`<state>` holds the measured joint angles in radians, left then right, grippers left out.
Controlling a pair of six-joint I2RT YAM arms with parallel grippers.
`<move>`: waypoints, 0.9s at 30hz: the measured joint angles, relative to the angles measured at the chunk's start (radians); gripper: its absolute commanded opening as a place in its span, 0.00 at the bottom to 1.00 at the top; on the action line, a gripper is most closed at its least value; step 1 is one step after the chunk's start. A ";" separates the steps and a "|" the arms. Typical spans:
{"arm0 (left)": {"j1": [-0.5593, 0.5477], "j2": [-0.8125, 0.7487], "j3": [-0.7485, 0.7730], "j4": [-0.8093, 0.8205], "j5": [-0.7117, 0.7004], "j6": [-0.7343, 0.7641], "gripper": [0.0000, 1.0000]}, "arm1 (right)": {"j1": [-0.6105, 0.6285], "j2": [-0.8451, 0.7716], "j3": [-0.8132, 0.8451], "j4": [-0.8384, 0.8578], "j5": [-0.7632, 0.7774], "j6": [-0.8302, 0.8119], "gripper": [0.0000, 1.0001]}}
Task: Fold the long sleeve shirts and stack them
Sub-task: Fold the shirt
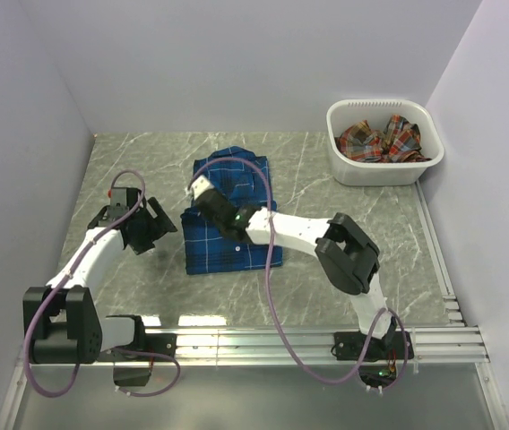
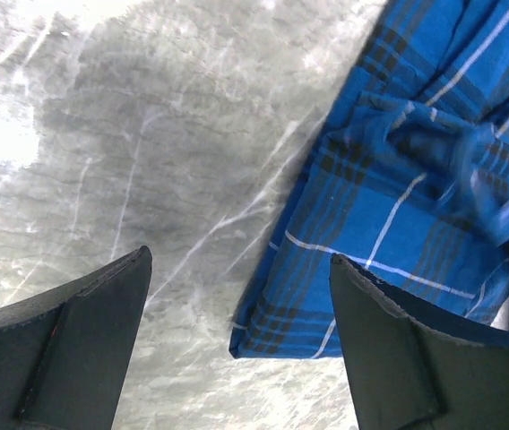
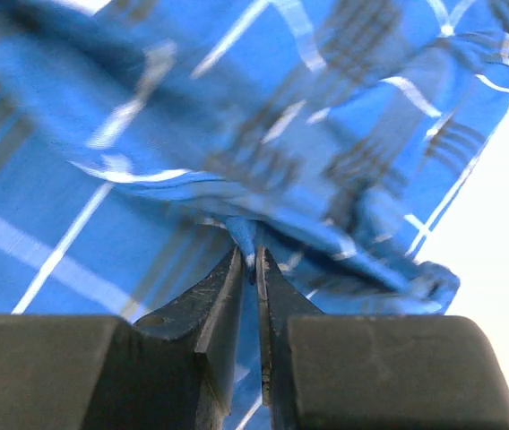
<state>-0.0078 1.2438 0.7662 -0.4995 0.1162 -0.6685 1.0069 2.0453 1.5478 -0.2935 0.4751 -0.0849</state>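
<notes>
The royal blue plaid shirt point(image 1: 233, 235) lies folded on the marble surface point(image 1: 326, 184), near its middle. The right fingers point(image 3: 249, 262) are almost closed, pinching a raised fold of the blue cloth near the shirt's middle. The left fingers point(image 1: 152, 230) stand wide apart with nothing between them, low over the surface just left of the shirt's left edge. The red-orange plaid shirt point(image 1: 380, 140) sits crumpled inside the white basket point(image 1: 382, 173) at the far right.
</notes>
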 measured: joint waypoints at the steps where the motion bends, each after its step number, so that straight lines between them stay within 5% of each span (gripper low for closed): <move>1: -0.002 -0.004 -0.004 0.003 0.002 0.000 0.86 | -0.024 0.004 0.015 -0.003 -0.013 0.022 0.19; 12: -0.085 0.006 -0.010 0.005 0.011 -0.002 0.86 | -0.222 0.026 0.084 -0.066 -0.168 0.231 0.25; 18: -0.142 0.085 0.058 -0.006 -0.001 -0.016 0.84 | -0.256 0.000 0.079 -0.076 -0.272 0.286 0.57; 23: -0.174 0.108 0.150 -0.006 -0.007 -0.034 0.67 | -0.272 -0.143 0.043 -0.070 -0.351 0.317 0.57; 27: -0.218 0.132 0.218 0.003 -0.008 -0.052 0.42 | -0.300 -0.288 -0.026 -0.037 -0.413 0.350 0.49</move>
<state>-0.2256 1.3754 0.9844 -0.4969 0.1085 -0.7208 0.7067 1.7569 1.5219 -0.3302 0.0620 0.2653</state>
